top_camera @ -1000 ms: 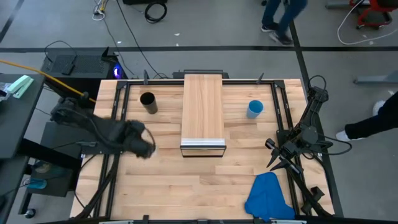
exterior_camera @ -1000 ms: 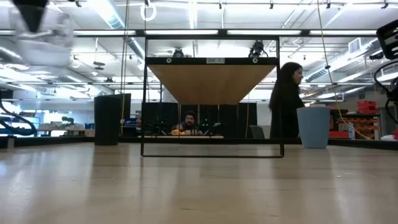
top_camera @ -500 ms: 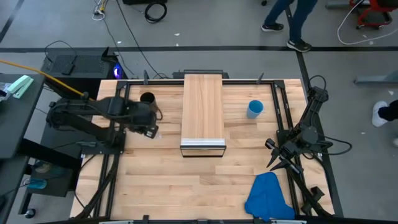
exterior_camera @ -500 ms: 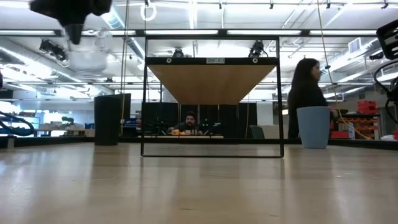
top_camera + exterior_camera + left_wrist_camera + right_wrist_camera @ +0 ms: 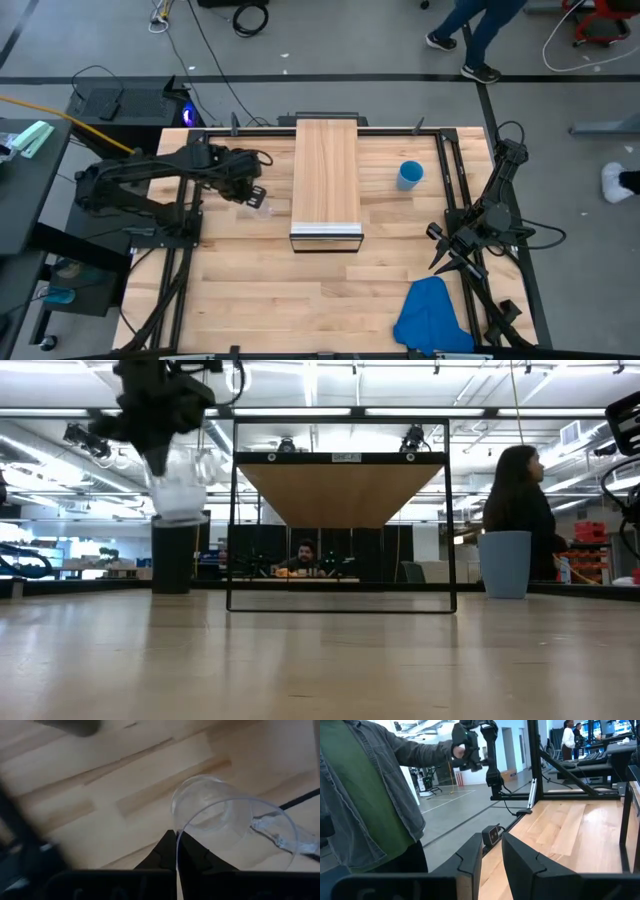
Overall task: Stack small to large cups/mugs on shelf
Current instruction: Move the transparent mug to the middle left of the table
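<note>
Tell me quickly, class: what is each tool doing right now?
Left tool: shut on the glass mug, held above the table.
Right tool: open, empty, parked at the table's right edge.

— How many cups are there?
— Three: one clear glass mug [image 5: 257,198], one blue cup [image 5: 410,175], one black cup [image 5: 172,553].
— And others?
— One shelf [image 5: 326,180], one blue cloth [image 5: 430,316], two arms.

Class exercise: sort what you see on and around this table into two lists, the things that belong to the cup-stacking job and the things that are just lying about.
Belongs to the job:
- glass mug, held in the air by the left claw
- black cup
- blue cup
- shelf

Just lying about:
- blue cloth
- right claw, parked at the table's right edge
</note>
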You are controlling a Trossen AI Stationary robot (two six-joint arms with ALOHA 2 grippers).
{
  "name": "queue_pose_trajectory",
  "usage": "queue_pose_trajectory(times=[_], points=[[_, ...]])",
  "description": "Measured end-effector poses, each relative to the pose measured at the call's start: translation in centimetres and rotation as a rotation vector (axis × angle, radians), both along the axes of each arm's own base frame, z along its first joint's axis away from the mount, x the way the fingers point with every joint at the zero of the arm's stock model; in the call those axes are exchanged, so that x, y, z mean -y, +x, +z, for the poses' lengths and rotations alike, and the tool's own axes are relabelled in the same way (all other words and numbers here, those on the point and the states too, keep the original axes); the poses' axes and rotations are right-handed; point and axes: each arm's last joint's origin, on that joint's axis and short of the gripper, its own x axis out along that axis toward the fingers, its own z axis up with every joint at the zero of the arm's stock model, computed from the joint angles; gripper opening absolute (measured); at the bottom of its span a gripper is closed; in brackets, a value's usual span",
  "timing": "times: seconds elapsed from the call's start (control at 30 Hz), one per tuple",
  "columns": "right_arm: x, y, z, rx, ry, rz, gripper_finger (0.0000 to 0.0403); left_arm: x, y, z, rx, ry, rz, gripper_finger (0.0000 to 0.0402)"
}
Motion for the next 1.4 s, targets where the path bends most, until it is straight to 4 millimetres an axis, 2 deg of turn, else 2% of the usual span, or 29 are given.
queue_pose_trajectory(times=[0.3,0.47,0.7,0.9,1.4], points=[[0.0,0.0,0.0,-0.001,0.001,0.0,0.0082,-0.6,-0.2,-4.7,-0.006,-0.087,0.059,0.0006],[0.0,0.0,0.0,-0.001,0.001,0.0,0.0082,-0.2,0.8,-5.7,0.06,-0.087,0.058,0.0006],[0.0,0.0,0.0,-0.001,0.001,-0.007,0.0082,0.1,2.1,-7.3,0.006,-0.093,0.04,0.0006],[0.0,0.0,0.1,0.003,0.007,-0.011,0.0082,0.3,3.0,-8.0,0.016,-0.092,0.021,0.0006],[0.0,0.0,0.1,0.003,0.006,-0.015,0.0082,0.3,3.1,-8.3,-0.007,-0.097,0.031,0.0006]])
